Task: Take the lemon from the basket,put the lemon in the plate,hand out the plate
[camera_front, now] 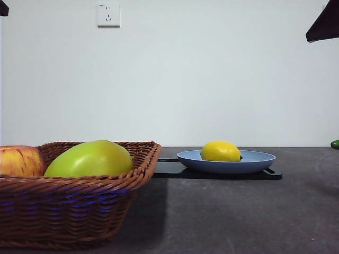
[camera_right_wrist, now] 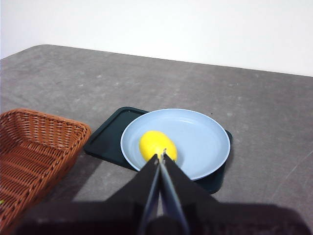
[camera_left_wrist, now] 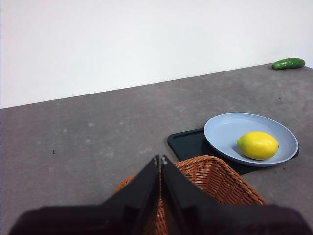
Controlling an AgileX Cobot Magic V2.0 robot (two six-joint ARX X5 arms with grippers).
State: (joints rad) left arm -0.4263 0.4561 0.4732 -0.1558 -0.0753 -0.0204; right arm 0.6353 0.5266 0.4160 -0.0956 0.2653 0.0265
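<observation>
The basket (camera_front: pixel 79 190) stands on the grey table (camera_front: pixel 254 211) holding a yellow-green fruit (camera_front: pixel 90 159) and an apple (camera_front: pixel 20 161). Beside it, on a black tray (camera_front: pixel 175 170), sits the plate (camera_front: pixel 249 161) with the lemon (camera_front: pixel 221 151) lying in it. The left gripper (camera_left_wrist: pixel 160 159) hangs above the basket, jaws pressed together, empty. The right gripper (camera_right_wrist: pixel 160 157) hangs above the plate, jaws likewise closed on nothing. A cucumber (camera_left_wrist: pixel 288 63) lies far off.

right gripper (camera_right_wrist: pixel 160 157) jaws closed, empty, above the lemon (camera_right_wrist: pixel 157 145) lying in the plate (camera_right_wrist: pixel 203 142); plate on black tray (camera_right_wrist: pixel 105 137), basket (camera_right_wrist: pixel 34 147) beside
</observation>
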